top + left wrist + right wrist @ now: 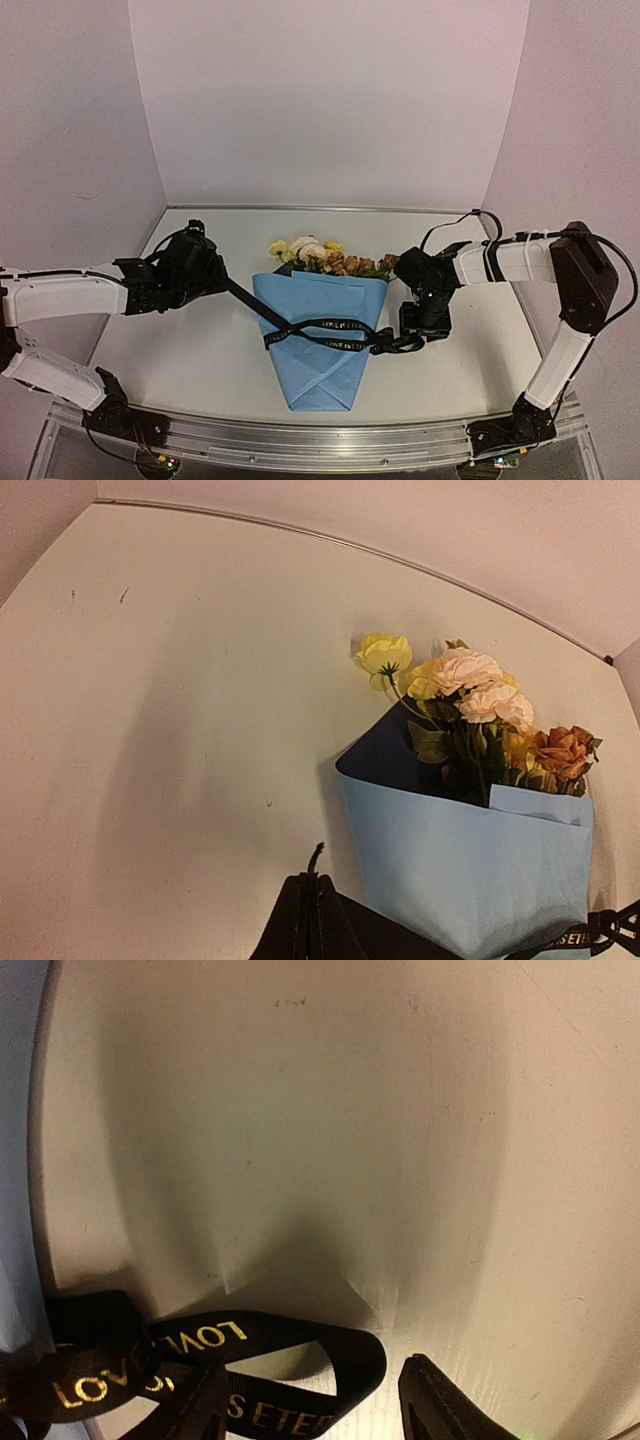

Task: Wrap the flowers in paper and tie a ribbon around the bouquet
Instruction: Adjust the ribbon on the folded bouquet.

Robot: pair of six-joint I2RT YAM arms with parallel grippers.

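Note:
The bouquet lies in the middle of the table, a light blue paper [322, 375] cone with its point toward me. The yellow, cream and rust flowers [312, 254] stick out of its far end. The black ribbon [330, 330] crosses over the cone. One end runs taut up-left to my left gripper [222, 281], which is shut on it. In the left wrist view the ribbon tip [318, 860] pokes out above the closed left gripper [312, 905], with the paper [470, 865] and flowers [480, 695] to the right. My right gripper [422, 328] hangs open at the cone's right edge. There the lettered ribbon loop [300, 1345] lies between its fingers [450, 1405].
The white table [190, 340] is closed in by pale walls at the back and sides. A metal rail [320, 442] carrying both arm bases runs along the near edge. The right arm's black cable [470, 218] arcs above its wrist.

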